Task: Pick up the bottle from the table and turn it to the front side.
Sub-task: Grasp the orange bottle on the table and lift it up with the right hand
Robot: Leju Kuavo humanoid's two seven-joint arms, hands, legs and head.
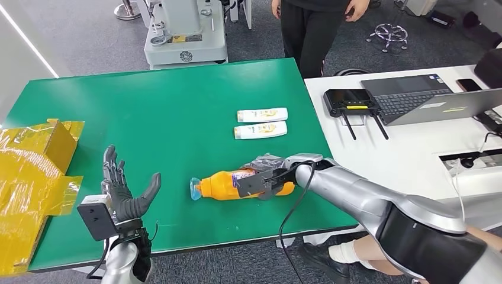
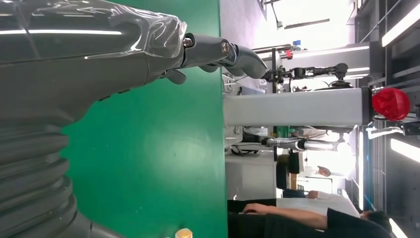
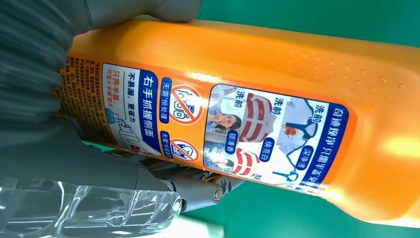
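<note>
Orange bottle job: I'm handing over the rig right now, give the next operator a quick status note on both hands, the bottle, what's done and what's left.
Right hand: wrapped around the orange bottle, thumb over one side, fingers under the other in the right wrist view.
Left hand: open, fingers spread, raised over the near left part of the green table, holding nothing.
Bottle: on its side near the table's front edge, blue cap pointing to the robot's left; whether it is lifted off the table cannot be told.
Done: grasp.
Left: lift and turn the bottle to its front side.
</note>
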